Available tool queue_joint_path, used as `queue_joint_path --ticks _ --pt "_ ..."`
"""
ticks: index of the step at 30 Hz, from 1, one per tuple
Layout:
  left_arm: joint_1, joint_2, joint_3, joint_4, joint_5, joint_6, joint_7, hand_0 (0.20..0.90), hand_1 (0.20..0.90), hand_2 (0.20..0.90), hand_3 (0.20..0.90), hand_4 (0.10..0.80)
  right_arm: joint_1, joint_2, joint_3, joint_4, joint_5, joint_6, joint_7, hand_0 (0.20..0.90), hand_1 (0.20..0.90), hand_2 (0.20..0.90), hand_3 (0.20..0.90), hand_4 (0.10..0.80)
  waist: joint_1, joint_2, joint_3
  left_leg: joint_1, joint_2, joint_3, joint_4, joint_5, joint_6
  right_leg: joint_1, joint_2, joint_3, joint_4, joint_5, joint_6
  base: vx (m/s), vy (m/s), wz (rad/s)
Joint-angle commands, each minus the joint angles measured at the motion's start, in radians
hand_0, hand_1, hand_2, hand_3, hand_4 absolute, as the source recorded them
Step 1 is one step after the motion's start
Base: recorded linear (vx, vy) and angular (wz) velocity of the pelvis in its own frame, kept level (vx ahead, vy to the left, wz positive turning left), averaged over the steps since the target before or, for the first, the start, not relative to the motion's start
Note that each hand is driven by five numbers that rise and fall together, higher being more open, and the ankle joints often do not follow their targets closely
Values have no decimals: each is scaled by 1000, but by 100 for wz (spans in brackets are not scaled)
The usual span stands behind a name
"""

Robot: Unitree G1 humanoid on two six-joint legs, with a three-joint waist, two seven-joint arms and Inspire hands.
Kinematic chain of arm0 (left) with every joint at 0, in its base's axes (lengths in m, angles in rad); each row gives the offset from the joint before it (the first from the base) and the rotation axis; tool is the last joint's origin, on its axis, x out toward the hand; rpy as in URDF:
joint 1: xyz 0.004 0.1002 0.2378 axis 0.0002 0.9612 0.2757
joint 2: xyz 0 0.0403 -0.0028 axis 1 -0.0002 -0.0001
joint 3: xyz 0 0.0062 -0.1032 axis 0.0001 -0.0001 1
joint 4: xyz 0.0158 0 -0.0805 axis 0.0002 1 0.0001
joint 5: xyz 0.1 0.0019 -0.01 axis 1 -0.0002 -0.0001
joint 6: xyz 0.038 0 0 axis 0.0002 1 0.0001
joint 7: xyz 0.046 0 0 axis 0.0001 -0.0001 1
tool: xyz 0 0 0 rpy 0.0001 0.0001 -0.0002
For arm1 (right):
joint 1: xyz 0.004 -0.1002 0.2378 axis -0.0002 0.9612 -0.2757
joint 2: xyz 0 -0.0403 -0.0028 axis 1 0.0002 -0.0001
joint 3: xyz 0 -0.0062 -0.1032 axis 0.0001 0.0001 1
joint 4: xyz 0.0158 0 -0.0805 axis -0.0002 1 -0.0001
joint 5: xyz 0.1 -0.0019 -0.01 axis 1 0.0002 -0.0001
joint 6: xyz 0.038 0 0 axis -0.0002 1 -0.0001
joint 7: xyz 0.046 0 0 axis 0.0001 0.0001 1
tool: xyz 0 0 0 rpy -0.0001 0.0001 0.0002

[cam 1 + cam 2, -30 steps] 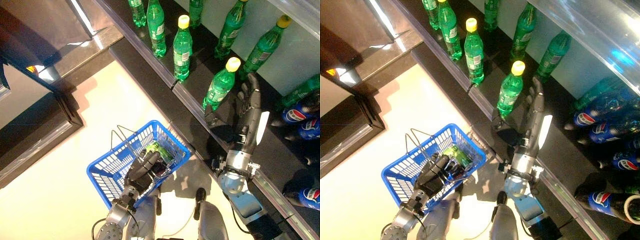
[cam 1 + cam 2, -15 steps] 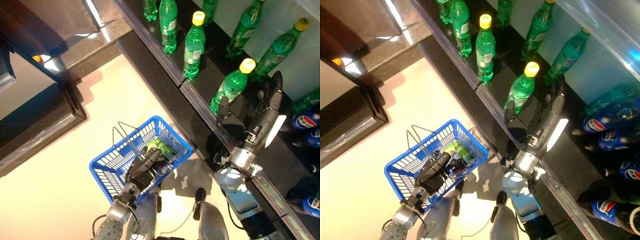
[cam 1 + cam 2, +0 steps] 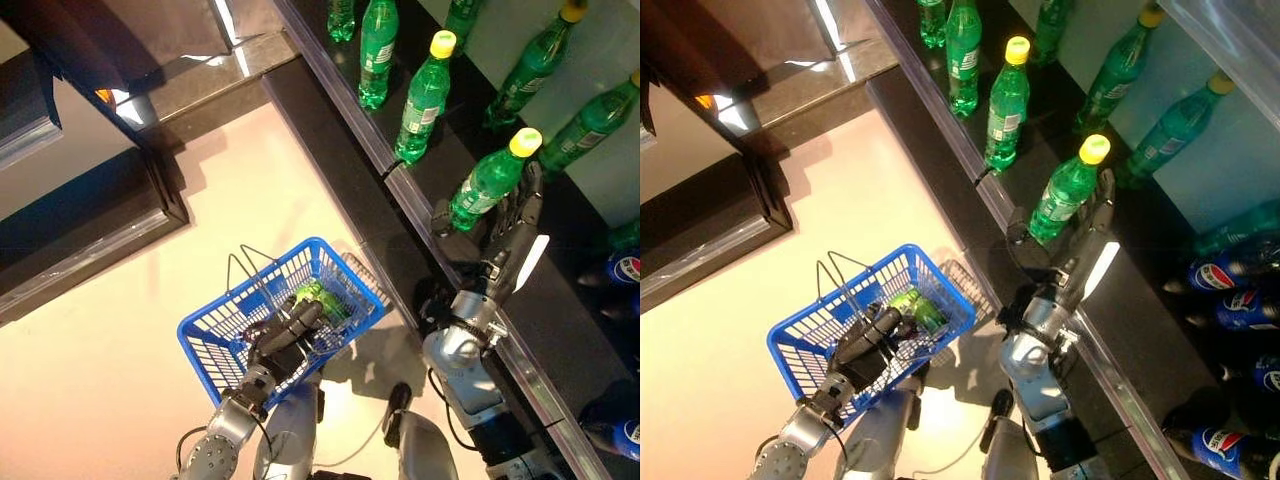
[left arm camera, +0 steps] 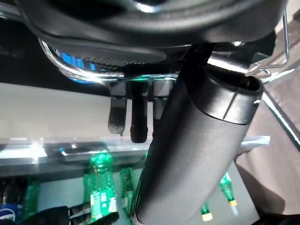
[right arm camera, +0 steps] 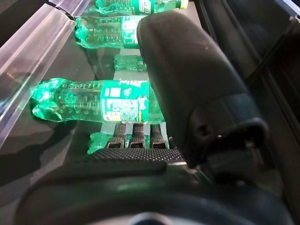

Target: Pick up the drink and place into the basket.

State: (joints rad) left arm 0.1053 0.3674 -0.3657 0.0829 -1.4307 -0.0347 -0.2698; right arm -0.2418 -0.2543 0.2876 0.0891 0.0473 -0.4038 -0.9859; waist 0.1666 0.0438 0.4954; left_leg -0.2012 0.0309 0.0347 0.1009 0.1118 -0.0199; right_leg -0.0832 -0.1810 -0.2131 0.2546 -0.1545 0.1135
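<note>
Green bottles are standing along the dark shelf [image 3: 400, 235] above a pale floor [image 3: 130, 330]. The right hand [image 3: 505, 235] is cupping around the front-edge green bottle [image 3: 487, 182], fingers not clenched. The left hand [image 3: 285, 335] is gripping the blue basket [image 3: 215, 335].

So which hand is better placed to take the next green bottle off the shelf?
The right hand: it is open beside the yellow-capped green plastic bottle on the dark shelf. The left hand is busy holding the blue plastic basket by its handle.
</note>
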Motion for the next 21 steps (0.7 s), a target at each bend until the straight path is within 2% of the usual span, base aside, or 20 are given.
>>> queue_joint_path --ticks 1,11,21 --pt "-110 -5 46 -302 54 -38 -203 300 300 300 200 100 -92 21 -44 -47 -38 -86 -80 900 900 900 900 800 27 -20 -65 -55 59 -79 216 -134 -98 40 -84 -14 -155 235 85 49 -42 3" --pt "-125 27 51 -300 38 29 -197 300 300 300 200 100 -179 13 -92 114 40 -87 -141 900 900 900 900 800 62 -16 -67 -48 55 -104 232 -148 -106 62 -84 -39 -150 234 93 64 -46 5" --pt "-117 57 53 -302 26 70 -202 300 300 300 200 100 -229 -12 -97 179 50 -90 -172 900 900 900 900 800 81 -15 -70 -36 41 -121 237 -162 -109 60 -78 -41 -143 234 104 60 -34 3"
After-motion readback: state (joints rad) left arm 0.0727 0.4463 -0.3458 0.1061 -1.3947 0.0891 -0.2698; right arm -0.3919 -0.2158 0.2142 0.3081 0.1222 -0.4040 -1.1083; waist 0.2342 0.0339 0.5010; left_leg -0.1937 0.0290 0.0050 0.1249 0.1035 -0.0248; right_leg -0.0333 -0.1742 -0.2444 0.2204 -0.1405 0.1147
